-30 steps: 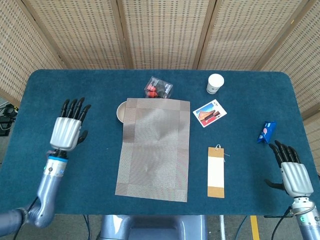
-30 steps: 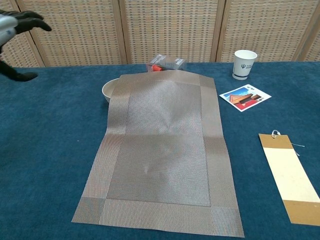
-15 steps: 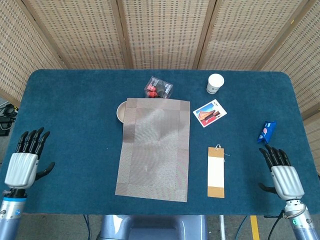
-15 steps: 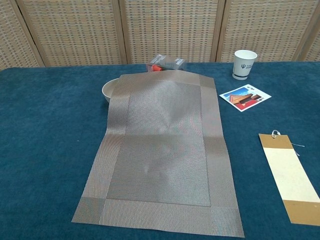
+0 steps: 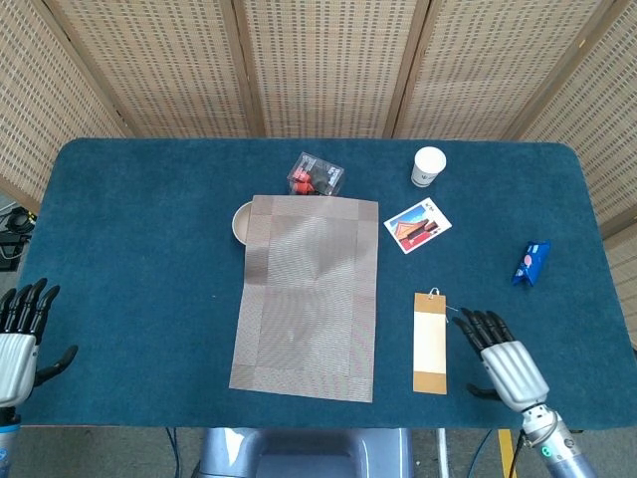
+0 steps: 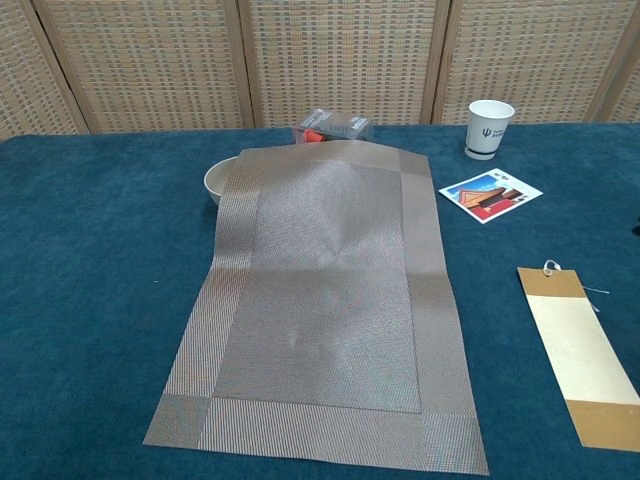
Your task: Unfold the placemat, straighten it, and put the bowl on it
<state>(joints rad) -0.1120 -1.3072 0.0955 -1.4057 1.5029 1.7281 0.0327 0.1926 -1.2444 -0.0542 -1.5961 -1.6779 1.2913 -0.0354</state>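
We see the bowl [image 5: 242, 221] hemmed in: the placemat [image 5: 308, 296] overlaps its right side and a clear plastic box [image 5: 317, 174] sits near its far right, leaving open blue counter [image 5: 139, 259] on its left.

Your head view looks down steeply from high above the near edge, facing the screens at 12 o'clock, and takes in the whole surface [image 5: 139, 199], with your left hand [image 5: 17, 344] at 8 o'clock and right hand [image 5: 508, 363] at 5 o'clock. Your chest view sits lower and nearer, looking forward at a shallow slant across the surface [image 6: 90, 260] toward the same screens. Both views share the placemat [image 5: 309, 294] [image 6: 325, 300], the bowl [image 5: 240, 221] [image 6: 219, 179] at its far left corner, the cup [image 5: 428, 165] [image 6: 489, 127], the card [image 5: 417, 226] [image 6: 489, 193] and the tag [image 5: 430, 342] [image 6: 578, 355].
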